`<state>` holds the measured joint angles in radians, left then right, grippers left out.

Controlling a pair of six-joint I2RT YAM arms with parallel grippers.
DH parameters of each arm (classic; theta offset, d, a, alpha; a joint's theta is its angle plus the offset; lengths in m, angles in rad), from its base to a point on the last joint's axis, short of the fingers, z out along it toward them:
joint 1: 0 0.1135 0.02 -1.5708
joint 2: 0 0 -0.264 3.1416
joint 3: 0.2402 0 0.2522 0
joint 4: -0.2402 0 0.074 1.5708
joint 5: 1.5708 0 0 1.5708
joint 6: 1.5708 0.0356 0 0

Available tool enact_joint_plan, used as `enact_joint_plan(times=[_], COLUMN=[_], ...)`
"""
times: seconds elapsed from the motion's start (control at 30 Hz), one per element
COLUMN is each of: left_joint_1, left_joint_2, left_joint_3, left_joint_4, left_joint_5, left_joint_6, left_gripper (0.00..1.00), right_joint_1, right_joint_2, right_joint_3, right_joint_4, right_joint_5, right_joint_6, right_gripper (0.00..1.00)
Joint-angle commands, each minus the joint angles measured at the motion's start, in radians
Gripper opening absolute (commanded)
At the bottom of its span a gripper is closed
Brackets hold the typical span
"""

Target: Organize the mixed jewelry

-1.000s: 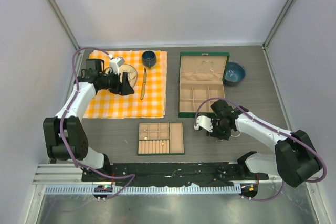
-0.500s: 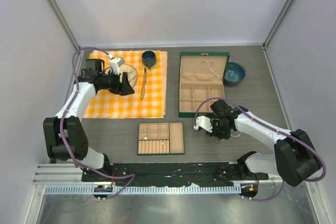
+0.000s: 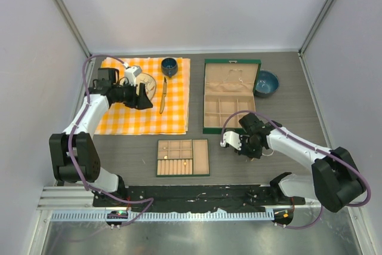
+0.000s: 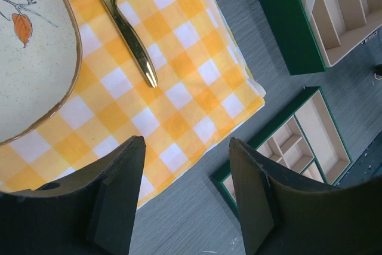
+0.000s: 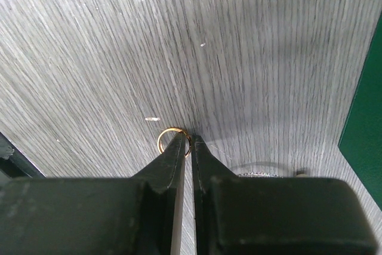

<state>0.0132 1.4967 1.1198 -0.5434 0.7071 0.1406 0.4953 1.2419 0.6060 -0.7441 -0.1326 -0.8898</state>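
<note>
**Right gripper** point(image 5: 188, 141): lowered to the grey wood-grain table point(image 5: 89, 40), in front of the green jewellery box point(image 3: 231, 97) and to the right of the compartment tray point(image 3: 183, 157). The jaws are drawn in to a thin slit, and the tips pinch the right-hand rim of the gold ring.

**Gold ring** point(image 5: 167, 137): a small plain band lying flat on the table. Most of its circle shows to the left of the fingertips point(image 5: 179, 147).

**Silver bracelet loop** point(image 5: 256, 174): a thin wire arc on the table just right of the ring, partly hidden behind the finger bodies. A tiny pale piece point(image 5: 300, 172) sits at its right end, too small to identify.

**Left gripper** point(image 4: 188, 144): held above the middle of the checked cloth point(image 4: 179, 94), jaws wide apart and holding nothing.

**Checked cloth**: orange and white, spread on the left half of the table. It carries a speckled plate point(image 4: 30, 58) with a leaf motif, a gold-coloured knife point(image 4: 128, 37) beside it and a dark cup point(image 3: 169, 65) at the far edge.

**Compartment tray**: green-rimmed with a tan lining, set near the front of the table between the two arms. One small gold speck point(image 3: 187, 161) lies in its lower section.

**Jewellery box**: lid open, tan compartments showing.

**Blue bowl** point(image 3: 266, 83): just right of the box.
</note>
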Motion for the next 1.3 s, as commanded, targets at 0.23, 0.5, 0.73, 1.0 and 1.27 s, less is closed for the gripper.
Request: enact_joint_plan(times=[0.23,0.5,0.73,1.0,1.27], left_joint_1=[-0.033,-0.185,-0.323,-0.449,-0.483], left_joint_2=[-0.053,-0.115,-0.139,-0.099,-0.026], left_joint_3=[-0.028,-0.014,0.020,0.087,0.117], left_joint_4=[0.072,0.183,0.431,0.531,0.585], left_joint_5=[0.109,0.109,0.071,-0.073,-0.138], left_joint_6=[-0.074,-0.257,-0.534,-0.650,-0.722], left_gripper=[0.62,0.61,0.61,0.60,0.54], right_joint_1=[-0.003,-0.003,-0.001,0.054,0.072], right_joint_2=[0.051,0.146,0.249,0.281,0.255], right_joint_3=[0.231,0.573,0.839,0.917,0.893], right_joint_4=[0.035,0.009,0.110,0.242,0.304], right_joint_5=[-0.004,-0.096,-0.182,-0.162,-0.130], right_joint_6=[0.198,0.396,0.635,0.778,0.853], right_gripper=[0.01,0.01,0.01,0.01,0.01])
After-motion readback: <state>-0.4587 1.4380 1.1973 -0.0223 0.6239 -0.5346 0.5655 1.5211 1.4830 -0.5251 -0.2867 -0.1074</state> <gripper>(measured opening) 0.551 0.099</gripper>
